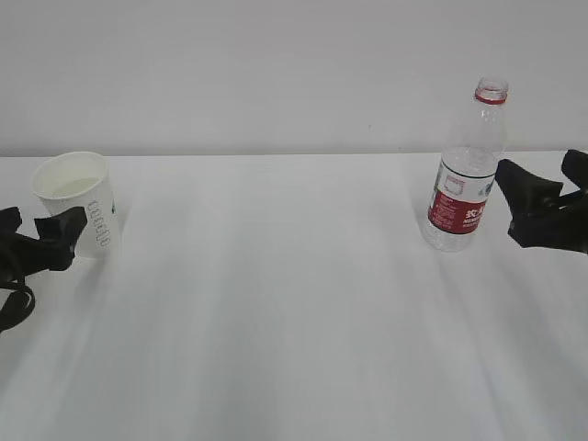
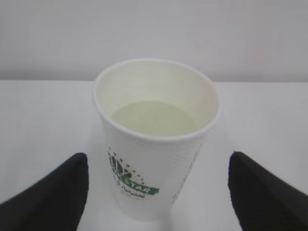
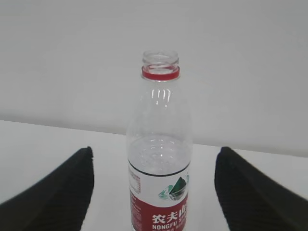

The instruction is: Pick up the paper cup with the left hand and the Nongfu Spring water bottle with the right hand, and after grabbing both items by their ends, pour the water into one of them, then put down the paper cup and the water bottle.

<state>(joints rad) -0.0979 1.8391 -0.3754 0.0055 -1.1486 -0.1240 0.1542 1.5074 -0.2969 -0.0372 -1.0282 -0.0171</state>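
Our left hand (image 1: 41, 241) is in front of the water-filled paper cup (image 1: 77, 203) with jaws apart, while our right hand (image 1: 542, 207) stands spread beside the upright Nongfu Spring water bottle (image 1: 468, 170).

Cup (image 2: 156, 144) (water-filled) upright, bottle (image 1: 465, 175) uncapped

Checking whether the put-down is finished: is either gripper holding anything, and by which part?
Nothing is held. The left gripper stands open in front of the paper cup, the right gripper open in front of the water bottle; neither touches.
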